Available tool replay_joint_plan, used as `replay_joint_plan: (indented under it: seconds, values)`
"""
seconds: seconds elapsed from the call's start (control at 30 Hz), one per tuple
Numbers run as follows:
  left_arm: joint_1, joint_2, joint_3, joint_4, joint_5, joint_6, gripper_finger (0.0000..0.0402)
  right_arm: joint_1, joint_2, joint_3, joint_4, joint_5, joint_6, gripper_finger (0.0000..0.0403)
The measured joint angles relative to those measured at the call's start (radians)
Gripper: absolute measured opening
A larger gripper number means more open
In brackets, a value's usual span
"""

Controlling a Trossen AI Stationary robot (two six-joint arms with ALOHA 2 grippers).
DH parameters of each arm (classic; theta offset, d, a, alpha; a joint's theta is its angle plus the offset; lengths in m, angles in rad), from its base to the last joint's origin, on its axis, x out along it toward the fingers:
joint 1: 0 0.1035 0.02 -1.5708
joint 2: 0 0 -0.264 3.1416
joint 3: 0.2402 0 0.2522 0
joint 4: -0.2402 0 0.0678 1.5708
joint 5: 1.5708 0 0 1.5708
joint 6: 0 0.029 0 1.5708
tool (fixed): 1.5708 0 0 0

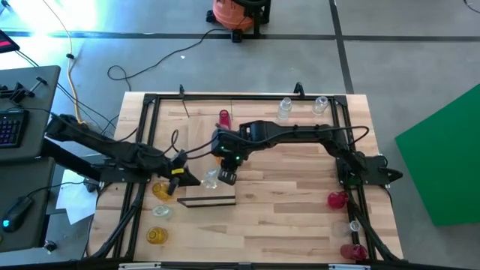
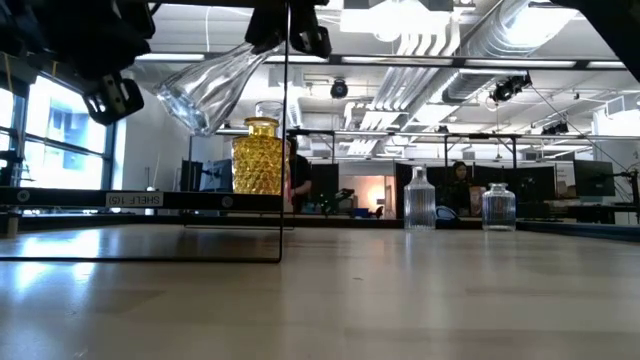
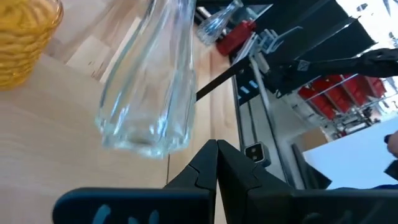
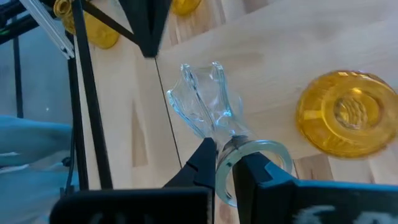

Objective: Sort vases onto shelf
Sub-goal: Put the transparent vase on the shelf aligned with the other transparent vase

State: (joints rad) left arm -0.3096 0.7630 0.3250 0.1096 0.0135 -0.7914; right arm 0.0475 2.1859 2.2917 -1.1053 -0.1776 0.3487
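The right end effector is clenched on the rim of a clear vase, carrying it tilted above the bench at the centre of the high view, just over the shelf. In the low view the vase hangs slanted at upper left, mouth upward. The left end effector is clenched on nothing, just left of the shelf. An amber vase stands beside it. Two clear vases stand at the bench's top edge, red vases at lower right.
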Motion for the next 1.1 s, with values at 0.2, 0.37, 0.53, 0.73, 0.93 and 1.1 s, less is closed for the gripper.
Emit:
replay_joint_plan:
  seconds: [0.2, 0.37, 0.53, 0.73, 0.93, 1.1]
  values:
    - [0.000, 0.096, 0.001, 0.099, -0.002, 0.008, 0.0000, 0.000, 0.019, 0.000, 0.007, -0.012, -0.018, 0.0004]
    - [0.000, 0.192, 0.000, 0.097, -0.005, 0.000, 0.0000, 0.003, 0.037, 0.000, 0.004, -0.011, -0.051, 0.0004]
    - [0.000, 0.270, 0.000, 0.108, -0.051, -0.014, 0.0000, 0.010, 0.051, 0.000, -0.009, -0.002, -0.090, 0.0004]
    - [-0.002, 0.295, 0.002, 0.108, -0.181, 0.035, 0.0000, 0.011, 0.054, 0.000, -0.029, 0.043, -0.106, 0.0004]
    - [-0.004, 0.295, 0.022, 0.061, -0.199, 0.050, 0.0000, 0.012, 0.055, 0.000, -0.057, 0.041, -0.123, 0.0005]
    - [-0.015, 0.289, 0.066, 0.033, -0.217, 0.068, 0.0000, 0.017, 0.055, 0.000, -0.077, -0.027, -0.149, 0.0005]
